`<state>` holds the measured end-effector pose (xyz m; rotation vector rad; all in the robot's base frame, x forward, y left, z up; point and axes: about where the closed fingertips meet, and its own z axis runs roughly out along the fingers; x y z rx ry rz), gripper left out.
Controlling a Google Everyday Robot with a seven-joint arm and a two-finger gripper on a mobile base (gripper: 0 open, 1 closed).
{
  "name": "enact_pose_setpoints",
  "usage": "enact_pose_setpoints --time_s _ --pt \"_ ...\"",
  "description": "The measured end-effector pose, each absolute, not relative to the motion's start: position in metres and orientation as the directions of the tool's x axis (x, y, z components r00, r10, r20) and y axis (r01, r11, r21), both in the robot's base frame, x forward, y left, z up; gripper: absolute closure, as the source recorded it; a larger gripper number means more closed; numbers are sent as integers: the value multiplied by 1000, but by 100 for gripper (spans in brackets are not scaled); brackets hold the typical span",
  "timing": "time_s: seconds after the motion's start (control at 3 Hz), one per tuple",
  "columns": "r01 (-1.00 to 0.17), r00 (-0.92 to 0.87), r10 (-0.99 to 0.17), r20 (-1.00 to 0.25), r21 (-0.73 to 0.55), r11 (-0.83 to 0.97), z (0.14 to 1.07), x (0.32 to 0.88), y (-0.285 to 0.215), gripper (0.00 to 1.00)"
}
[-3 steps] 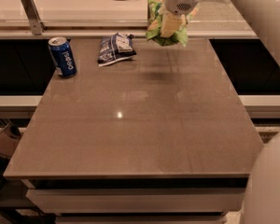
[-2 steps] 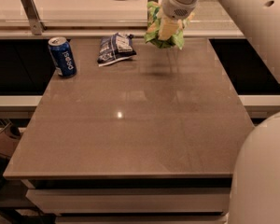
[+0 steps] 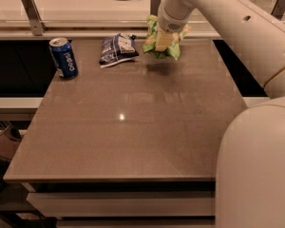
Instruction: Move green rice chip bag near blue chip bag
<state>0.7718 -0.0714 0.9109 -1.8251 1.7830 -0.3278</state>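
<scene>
You will see the white arm (image 3: 228, 27) reach in from the right side, over the far right corner of the tabletop (image 3: 133, 127). It slopes down toward the middle of the far edge, with its wrist pointing downward. The robot's rounded white body (image 3: 256, 165) fills the space past the near right corner.

Locate the green rice chip bag (image 3: 151, 44) near the middle of the far edge. It is crumpled and hangs clear of the surface, with its shadow on the wood just below it. No printing on it can be read in this state. The gripper (image 3: 164, 41) is at the same place, its jaws pinching the bag from above.

Locate the blue chip bag (image 3: 116, 49) lying flat by the far edge, just to the left of the green bag and not touching it. It carries white label patches, but their text is too small to read.

The Pepsi can (image 3: 63, 57) stands upright at the far left corner, well apart from both bags. Its white "pepsi" lettering runs vertically down the side. You cannot tell what is in the can
</scene>
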Motion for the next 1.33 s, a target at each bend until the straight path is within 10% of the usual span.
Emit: enact_pose_setpoints --time_s 1.33 --pt "-847 87 -975 -204 -530 35 898 774 -67 12"
